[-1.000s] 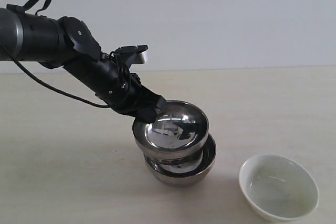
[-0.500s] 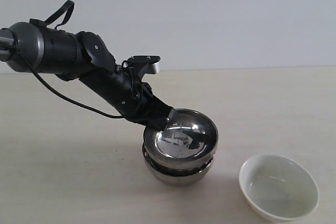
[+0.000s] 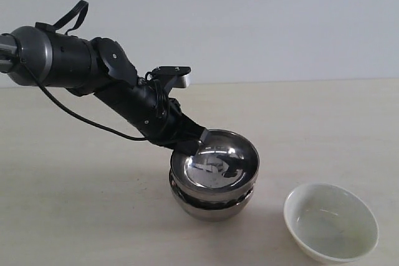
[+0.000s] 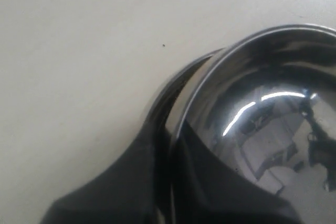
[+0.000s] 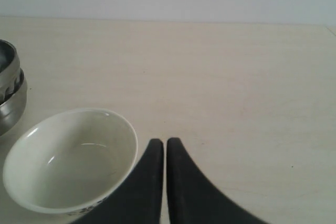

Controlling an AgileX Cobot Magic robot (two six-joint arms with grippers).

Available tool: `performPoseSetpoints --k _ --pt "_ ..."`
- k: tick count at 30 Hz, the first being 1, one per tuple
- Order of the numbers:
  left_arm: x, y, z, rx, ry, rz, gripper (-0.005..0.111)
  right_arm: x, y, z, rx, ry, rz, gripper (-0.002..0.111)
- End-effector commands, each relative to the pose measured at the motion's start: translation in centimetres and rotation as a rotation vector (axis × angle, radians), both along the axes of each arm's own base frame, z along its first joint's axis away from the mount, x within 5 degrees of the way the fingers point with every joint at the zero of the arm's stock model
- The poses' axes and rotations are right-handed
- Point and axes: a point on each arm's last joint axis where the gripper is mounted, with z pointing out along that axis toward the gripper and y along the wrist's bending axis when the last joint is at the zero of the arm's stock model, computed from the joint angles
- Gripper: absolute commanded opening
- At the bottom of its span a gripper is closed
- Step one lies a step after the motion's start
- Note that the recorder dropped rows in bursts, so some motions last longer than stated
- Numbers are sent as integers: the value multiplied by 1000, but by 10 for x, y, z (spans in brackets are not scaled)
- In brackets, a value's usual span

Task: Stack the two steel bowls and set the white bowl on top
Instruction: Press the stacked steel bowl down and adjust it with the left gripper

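**Q:** What carries everything in the exterior view?
**A:** A pale tabletop (image 3: 75, 216) that fills the lower part of the view.

**Q:** What is the largest body above it?
**A:** The black left arm (image 3: 93, 76). It slants down from the view's left edge to the middle.

**Q:** Where are the steel bowls?
**A:** They are near the centre. The lower steel bowl (image 3: 215, 209) stands on the tabletop, and the upper steel bowl (image 3: 215, 166) sits nested inside it, opening upward.

**Q:** And the white bowl?
**A:** The white bowl (image 3: 330, 222) stands upright on the tabletop, apart from the stack, toward the lower right of the exterior view. Nothing touches it.

**Q:** What are the left fingers doing?
**A:** The left fingers (image 4: 121, 187) are clamped on the rim of the upper steel bowl, one outside the wall and one inside.

**Q:** And the right fingers?
**A:** The right fingers (image 5: 149, 182) are pressed together with nothing between them, well above the tabletop and away from the white bowl.
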Motion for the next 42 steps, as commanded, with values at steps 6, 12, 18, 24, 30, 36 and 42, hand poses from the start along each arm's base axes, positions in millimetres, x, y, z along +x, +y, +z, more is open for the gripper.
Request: performPoseSetpoints --k 6,12,18,24,30,36,42 --pt "-2 0 1 0 3 -7 4 0 0 1 0 -14 -3 0" --pt "-1 2 0 24 -12 -22 28 0 0 1 0 -14 -3 0" --pt "-1 2 1 25 -18 -21 46 0 0 1 0 -14 -3 0" --pt "-1 2 7 17 -29 -18 65 0 0 1 0 -14 -3 0" --pt "-3 3 28 -8 -82 -11 71 0 0 1 0 -14 -3 0" --pt "-3 4 37 -18 -110 -8 71 0 0 1 0 -16 -3 0" --pt "-1 5 45 -29 -156 7 59 0 0 1 0 -16 -3 0"
